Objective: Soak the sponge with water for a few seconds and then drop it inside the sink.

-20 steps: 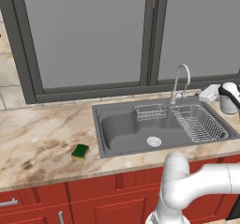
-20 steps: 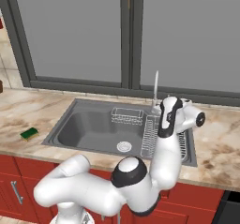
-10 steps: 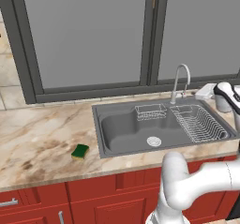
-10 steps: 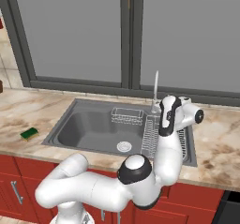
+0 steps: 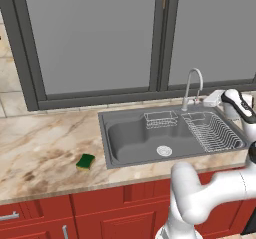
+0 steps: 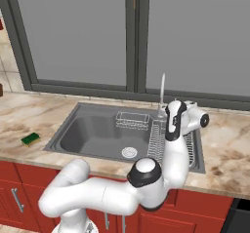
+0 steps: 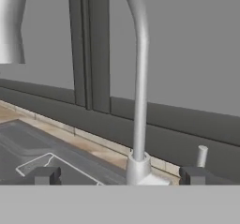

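Note:
The sponge (image 5: 86, 161), green on top with a yellow edge, lies flat on the marble counter left of the sink (image 5: 116, 139); it also appears at the far left in the right base view (image 6: 31, 139). My gripper (image 5: 214, 98) hovers at the sink's back right corner, close in front of the curved silver faucet (image 5: 193, 86). In the hand view my gripper (image 7: 121, 176) is open, its dark fingertips (image 7: 47, 175) spread either side of the faucet's stem (image 7: 139, 101), with nothing held. No water falls from the spout. The sponge is far from my gripper.
A ribbed wire dish rack (image 5: 215, 131) fills the sink's right section and a small wire basket (image 5: 160, 118) hangs at the back. A small faucet lever (image 7: 202, 155) stands right of the stem. A grey window frame (image 5: 162, 38) rises behind the counter.
My hand has edged slightly left toward the faucet. The sponge has not moved and the jaws stay wide.

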{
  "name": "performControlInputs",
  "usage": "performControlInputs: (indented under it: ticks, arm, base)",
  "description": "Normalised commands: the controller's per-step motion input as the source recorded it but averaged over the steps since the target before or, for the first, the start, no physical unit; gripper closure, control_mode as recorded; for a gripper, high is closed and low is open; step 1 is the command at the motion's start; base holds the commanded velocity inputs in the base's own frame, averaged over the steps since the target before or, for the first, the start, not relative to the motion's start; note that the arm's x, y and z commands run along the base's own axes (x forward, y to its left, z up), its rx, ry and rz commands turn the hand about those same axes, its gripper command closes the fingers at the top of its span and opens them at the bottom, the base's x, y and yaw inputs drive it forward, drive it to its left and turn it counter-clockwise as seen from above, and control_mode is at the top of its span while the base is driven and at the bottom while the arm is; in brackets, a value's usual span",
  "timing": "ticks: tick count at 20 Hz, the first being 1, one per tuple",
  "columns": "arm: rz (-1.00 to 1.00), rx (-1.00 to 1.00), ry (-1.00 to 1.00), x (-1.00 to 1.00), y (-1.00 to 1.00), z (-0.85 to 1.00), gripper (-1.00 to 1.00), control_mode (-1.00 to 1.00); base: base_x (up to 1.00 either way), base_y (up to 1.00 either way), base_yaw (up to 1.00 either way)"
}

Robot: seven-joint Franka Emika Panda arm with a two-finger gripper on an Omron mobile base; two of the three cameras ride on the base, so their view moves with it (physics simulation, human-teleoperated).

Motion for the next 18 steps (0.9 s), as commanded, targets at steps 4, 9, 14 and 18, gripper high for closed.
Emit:
performControlInputs:
  ticks: [4,9,14,18]
  arm:
    - [0.0,0.0,0.0,0.31,0.0,-0.11,-1.0,-1.0]
    - [0.0,0.0,0.0,0.25,-0.11,-0.09,-1.0,-1.0]
    - [0.0,0.0,0.0,0.2,-0.23,-0.09,-1.0,-1.0]
    - [0.0,0.0,0.0,0.2,-0.15,-0.02,-1.0,-1.0]
  base:
    - [0.0,0.0,0.0]
    - [0.0,0.0,0.0]
    - [0.0,0.0,0.0]
    - [0.0,0.0,0.0]
